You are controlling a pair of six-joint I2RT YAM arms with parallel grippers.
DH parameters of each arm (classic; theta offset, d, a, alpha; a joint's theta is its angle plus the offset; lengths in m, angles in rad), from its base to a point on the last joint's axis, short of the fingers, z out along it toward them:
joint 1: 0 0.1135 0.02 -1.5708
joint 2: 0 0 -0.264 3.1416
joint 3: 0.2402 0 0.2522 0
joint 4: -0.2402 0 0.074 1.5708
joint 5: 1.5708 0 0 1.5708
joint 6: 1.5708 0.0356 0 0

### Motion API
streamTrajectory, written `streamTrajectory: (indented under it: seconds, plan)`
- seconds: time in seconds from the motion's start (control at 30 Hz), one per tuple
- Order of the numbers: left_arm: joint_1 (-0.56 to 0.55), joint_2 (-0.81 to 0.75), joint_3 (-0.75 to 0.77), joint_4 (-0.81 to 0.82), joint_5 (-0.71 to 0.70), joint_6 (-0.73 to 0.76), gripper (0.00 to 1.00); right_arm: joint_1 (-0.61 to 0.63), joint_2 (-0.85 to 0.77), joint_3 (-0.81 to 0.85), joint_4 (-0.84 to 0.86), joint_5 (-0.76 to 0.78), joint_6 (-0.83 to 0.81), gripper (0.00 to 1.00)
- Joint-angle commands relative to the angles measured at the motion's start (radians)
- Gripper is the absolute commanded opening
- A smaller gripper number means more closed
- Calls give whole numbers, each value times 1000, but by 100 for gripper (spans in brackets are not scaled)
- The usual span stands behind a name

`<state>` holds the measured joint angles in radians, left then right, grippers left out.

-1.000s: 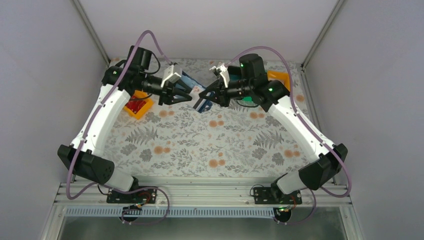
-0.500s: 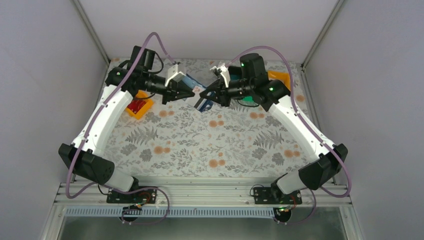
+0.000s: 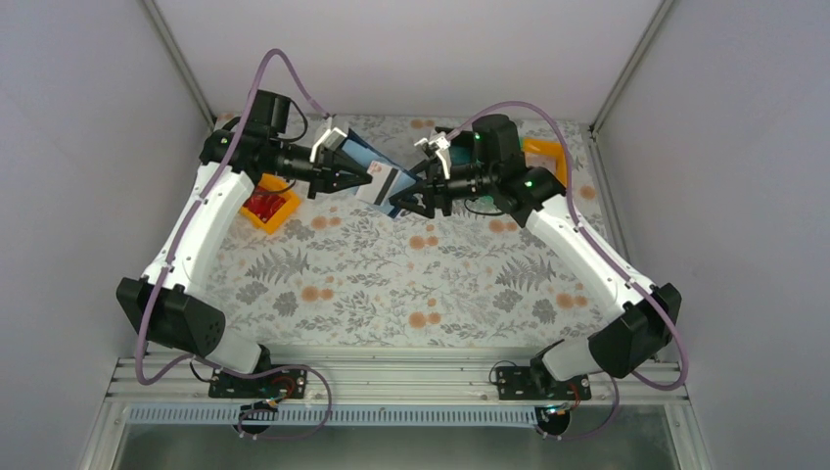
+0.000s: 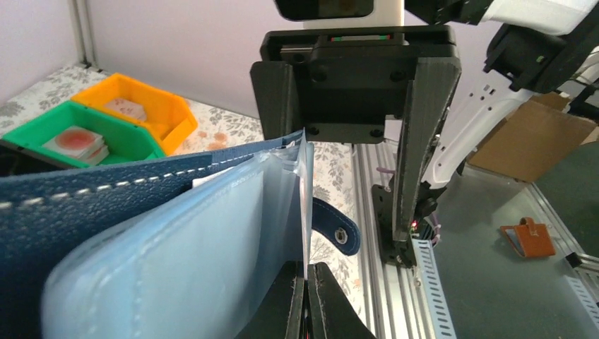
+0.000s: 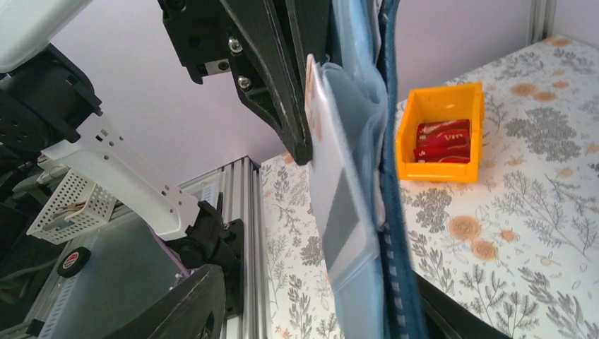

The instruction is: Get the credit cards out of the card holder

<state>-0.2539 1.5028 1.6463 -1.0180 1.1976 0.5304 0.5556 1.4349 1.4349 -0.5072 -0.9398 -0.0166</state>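
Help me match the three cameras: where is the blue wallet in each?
Top: wallet upper middle of the picture.
Left wrist: wallet lower left, filling the foreground.
Right wrist: wallet centre, running top to bottom.
Shared landmark: left gripper, shut on the wallet, seen in all three.

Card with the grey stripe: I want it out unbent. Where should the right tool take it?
Probably the card by its free end, away from the left tool that is shut on the wallet. Pinch across the flat faces, coming edge-on, since it is thin.
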Motion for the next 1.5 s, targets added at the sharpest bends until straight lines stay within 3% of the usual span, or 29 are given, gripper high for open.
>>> streamTrajectory:
  seconds: [0.0, 0.1, 0.17, 0.3, 0.37, 0.43, 0.5, 0.63, 1.0, 1.13, 1.23, 1.47]
  plan:
    - [3, 1, 1, 13, 125, 24, 2, -2, 1, -8, 73, -27, 33, 52]
    - [3, 1, 4, -14, 147, 59, 2, -2, 22, 9, 77, -63, 30, 16]
    - [3, -2, -2, -30, 157, 79, 3, -2, 29, 25, 68, -86, 13, 4]
    - [9, -2, 2, -60, 138, 116, 5, -4, 27, 57, 11, -86, -41, 4]
    - [13, 2, 18, -83, 117, 137, 21, -6, 27, 69, -21, -86, -64, 4]
    - [14, 1, 27, -87, 104, 144, 26, -5, 30, 80, -42, -93, -80, 4]
    - [16, 2, 33, -88, 103, 146, 22, -6, 31, 87, -57, -100, -89, 4]
    - [22, 11, 37, -85, 120, 137, 3, -7, 32, 93, -68, -106, -101, 4]
    - [54, 0, 61, -117, 137, 163, 2, -13, 35, 94, -106, -90, -124, 4]
    - [93, 8, 58, -100, 128, 131, 2, -29, 22, 71, -106, -80, -126, 9]
    - [94, 8, 44, -107, 147, 140, 2, -31, 27, 75, -117, -97, -128, 4]
    - [107, 12, 53, -116, 130, 162, 2, -41, 14, 69, -137, -77, -143, 4]
